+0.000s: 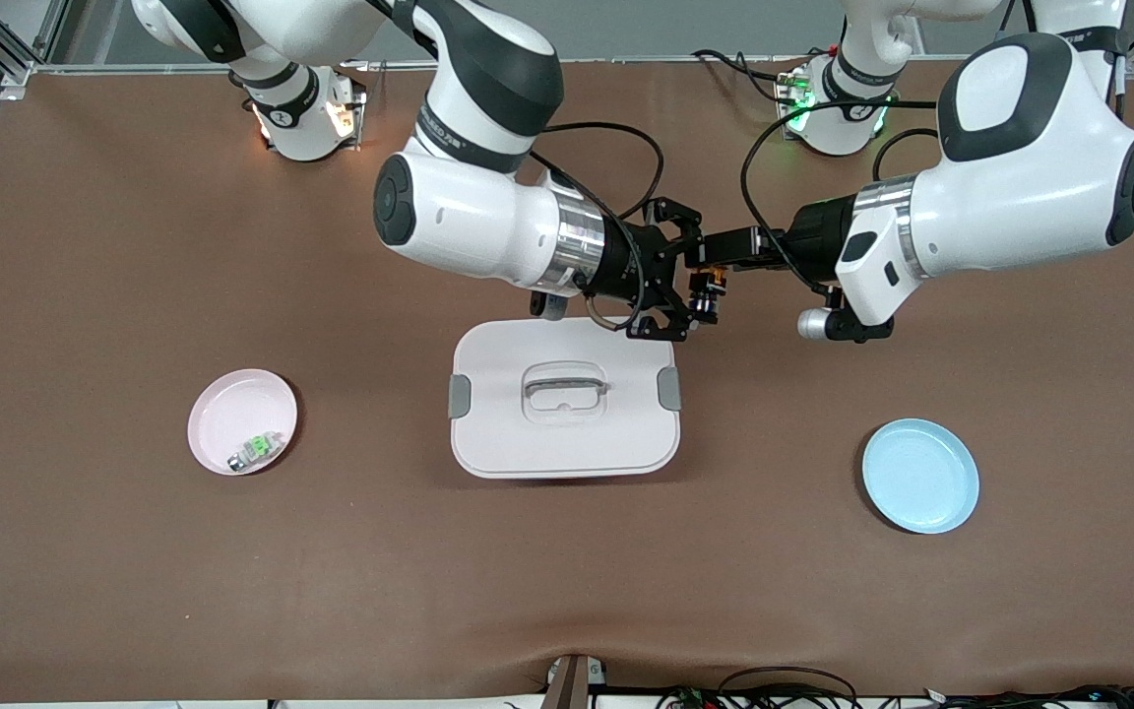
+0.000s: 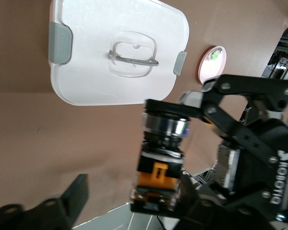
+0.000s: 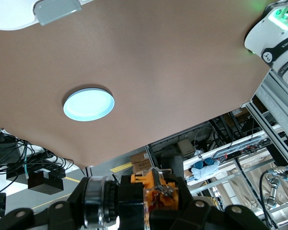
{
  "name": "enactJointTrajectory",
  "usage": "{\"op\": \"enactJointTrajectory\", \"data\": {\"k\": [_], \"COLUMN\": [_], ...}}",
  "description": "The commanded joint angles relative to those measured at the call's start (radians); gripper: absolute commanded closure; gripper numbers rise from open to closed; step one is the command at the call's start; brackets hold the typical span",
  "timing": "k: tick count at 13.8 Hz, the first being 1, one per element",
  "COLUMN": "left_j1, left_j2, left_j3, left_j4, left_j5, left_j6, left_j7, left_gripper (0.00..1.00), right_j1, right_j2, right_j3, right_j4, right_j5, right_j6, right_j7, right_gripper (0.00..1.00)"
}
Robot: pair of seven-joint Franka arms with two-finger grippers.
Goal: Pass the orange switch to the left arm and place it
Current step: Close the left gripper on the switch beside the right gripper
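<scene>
While held in the air, switch: the orange switch [image 1: 706,292] shows a silver ring, black collar and orange-black body.
Where: between both grippers, over the table just past the box's edge.
Right gripper [image 1: 687,286]: pinching the switch.
Left gripper [image 1: 715,258]: fingers spread around it, part closed.
Obstacle: white box [image 1: 564,399], latched, centre table.
Others: pink plate [image 1: 242,421] holding a green part [image 1: 254,451]; blue plate [image 1: 919,476].

My brown table [image 1: 134,551] carries 3 things: the box [image 1: 564,397] at its middle, a pink plate [image 1: 242,421] toward my right arm's end from it, a blue plate [image 1: 919,476] toward my left arm's.
</scene>
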Motion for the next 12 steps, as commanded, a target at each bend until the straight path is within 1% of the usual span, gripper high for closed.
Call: {"op": "enactJointTrajectory", "data": {"k": [1,4,6,7,8,9,10,11,12], "left_j1": [-0.001,-0.002,-0.004,-0.007,-0.01,-0.01,-0.009,-0.01,-0.009], "left_j2": [-0.015,-0.012,-0.004,-0.003,-0.001,0.0,0.006,0.008,0.008], "left_j3": [0.003,0.003,0.002,0.002,0.002,0.002,0.002,0.002,0.002], "left_j4": [0.012,0.012,0.013,0.012,0.012,0.012,0.012,0.012,0.012], "left_j5": [0.013,0.013,0.011,0.011,0.01,0.01,0.011,0.011,0.011], "left_j6": [-0.032,-0.011,0.009,0.022,0.035,0.039,0.039,0.039,0.039], "left_j7": [-0.014,-0.014,-0.012,-0.014,-0.014,-0.014,-0.014,-0.014,-0.014], "left_gripper": [0.43,0.49,0.49,0.54,0.55,0.61,0.75,0.86,0.96], "right_j1": [0.002,0.002,0.002,0.002,0.0,0.0,-0.003,-0.003,-0.004], "right_j2": [0.021,0.019,0.019,0.019,0.019,0.019,0.018,0.018,0.018], "right_j3": [-0.005,-0.004,0.001,0.001,0.002,0.002,0.004,0.004,0.005], "right_j4": [0.014,0.015,0.017,0.017,0.018,0.02,0.021,0.021,0.021], "right_j5": [0.003,0.003,0.003,0.004,0.006,0.006,0.007,0.007,0.009], "right_j6": [0.029,0.029,0.029,0.029,0.031,0.031,0.031,0.031,0.031], "right_j7": [-0.011,-0.009,-0.008,-0.005,-0.003,-0.002,0.0,0.0,0.0], "right_gripper": [1.0,1.0,1.0,1.0,1.0,1.0,1.0,1.0,1.0]}}
